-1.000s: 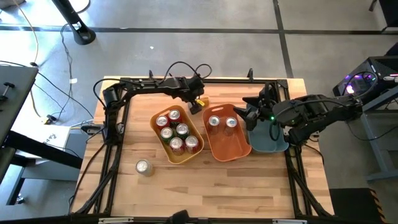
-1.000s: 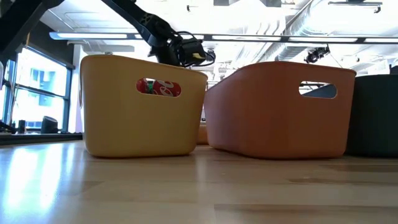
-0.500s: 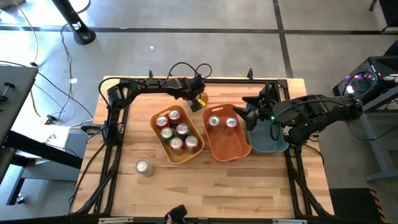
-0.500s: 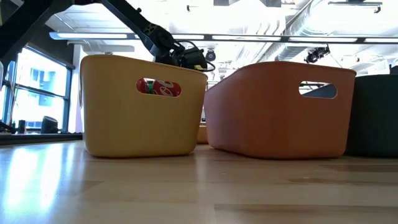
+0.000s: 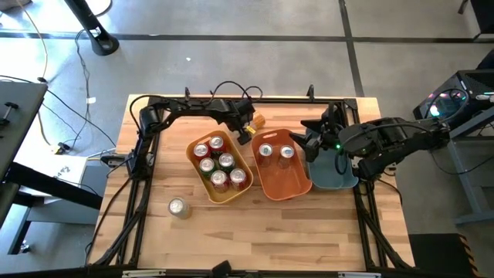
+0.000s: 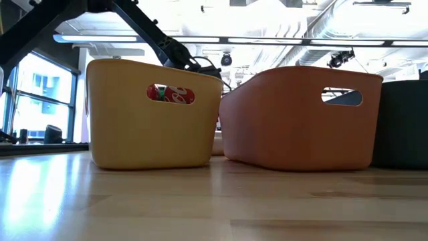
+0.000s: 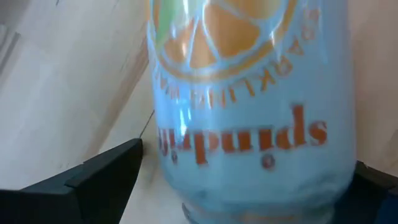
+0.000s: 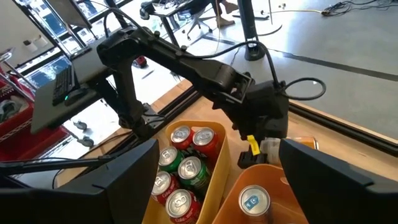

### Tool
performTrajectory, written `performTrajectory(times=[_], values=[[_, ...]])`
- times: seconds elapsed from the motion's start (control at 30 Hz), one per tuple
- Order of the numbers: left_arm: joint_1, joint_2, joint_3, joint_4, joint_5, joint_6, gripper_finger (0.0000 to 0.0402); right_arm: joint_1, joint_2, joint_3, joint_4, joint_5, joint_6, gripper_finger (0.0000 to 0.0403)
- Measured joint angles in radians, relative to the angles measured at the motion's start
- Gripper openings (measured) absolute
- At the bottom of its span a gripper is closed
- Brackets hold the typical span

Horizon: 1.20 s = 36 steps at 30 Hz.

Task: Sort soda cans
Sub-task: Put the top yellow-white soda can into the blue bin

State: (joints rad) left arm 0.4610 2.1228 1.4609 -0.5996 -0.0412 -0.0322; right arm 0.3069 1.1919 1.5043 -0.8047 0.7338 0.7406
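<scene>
Take the yellow plastic bin (image 5: 218, 167) as your landmark on the pale wooden desk (image 5: 255, 232). You have six aluminium soda cans standing upright in it, silver tops up: red ones (image 5: 201, 150) and two green ones (image 5: 226, 161). In the low view a red can (image 6: 170, 94) shows through the bin's oval handle slot.

Just right of it, touching or nearly so, sits the orange plastic bin (image 5: 281, 181), smooth-walled with rounded corners, holding two silver-topped cans (image 5: 265, 151) at its far end. Right again, beside the orange bin, is the dark teal plastic bin (image 5: 334, 176); you cannot see its contents, because the right arm covers most of it.

One silver-topped can (image 5: 178, 207) stands alone on the desk, near the yellow bin's front left corner.

Your left tool (image 5: 248, 127) is behind the yellow bin, at its far right corner, open around a pale blue can with an orange-slice print (image 7: 249, 99); the can fills the wrist view between the two dark fingers (image 7: 93, 180), and it seems to lie just above the desk boards.

Your right tool (image 5: 307, 141) hangs over the seam between the orange and teal bins, its fingers spread wide and empty.
</scene>
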Motion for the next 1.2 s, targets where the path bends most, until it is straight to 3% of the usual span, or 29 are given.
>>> performTrajectory(times=[0.17,0.43,0.87,1.2], values=[[-0.011,0.000,0.001,0.004,-0.004,-0.036,0.0358,-0.002,0.000,0.000,0.000,0.000,-0.008,0.0326],[-0.013,-0.002,0.025,-0.002,0.009,-0.045,0.0236,-0.006,0.000,0.000,0.001,0.000,-0.001,0.0326],[-0.013,-0.014,0.027,-0.121,0.007,0.013,0.0234,-0.006,0.000,0.000,0.001,-0.004,-0.008,0.0326],[-0.015,-0.180,0.026,-0.142,0.007,0.036,0.0233,-0.006,0.000,0.000,0.001,-0.004,-0.034,0.0326]])
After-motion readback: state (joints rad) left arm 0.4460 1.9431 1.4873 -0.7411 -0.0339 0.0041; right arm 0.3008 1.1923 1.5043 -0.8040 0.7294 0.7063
